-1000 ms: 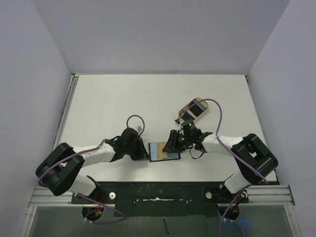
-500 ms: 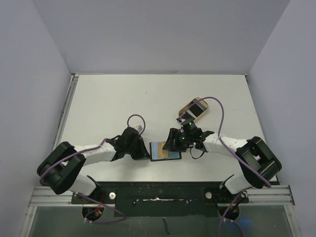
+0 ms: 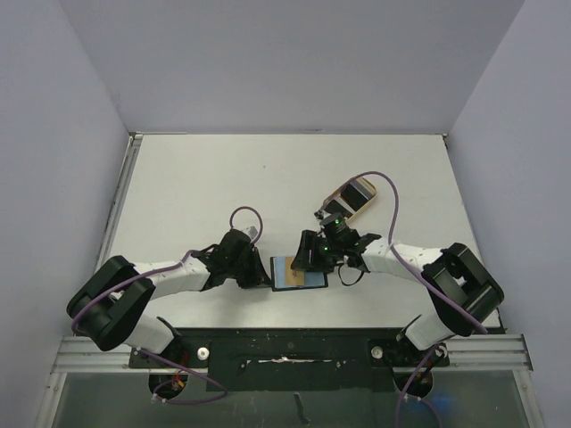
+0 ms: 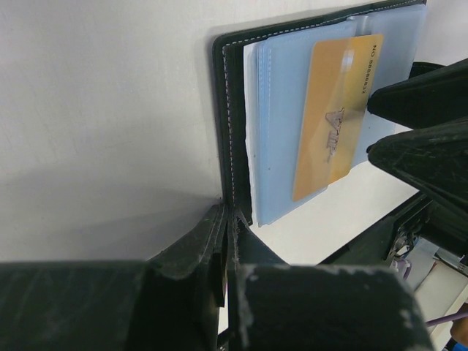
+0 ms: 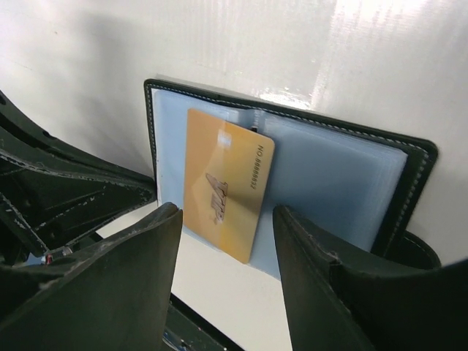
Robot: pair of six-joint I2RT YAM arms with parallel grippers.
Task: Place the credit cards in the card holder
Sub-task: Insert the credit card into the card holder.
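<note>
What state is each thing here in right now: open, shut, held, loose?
card holder: open flat on the table.
gold card: on its sleeves, one end sticking out.
left gripper: shut on the card holder's edge.
right gripper: open, straddling the gold card.
beige tray: holds a dark card.

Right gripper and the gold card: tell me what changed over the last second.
The right gripper opened and seems to have let go of the gold credit card. Its jaws now stand clear on either side, and its wrist edged slightly left in the top view. Unchanged: the left gripper stays shut on the edge of the card holder, which lies open in the same spot.
</note>
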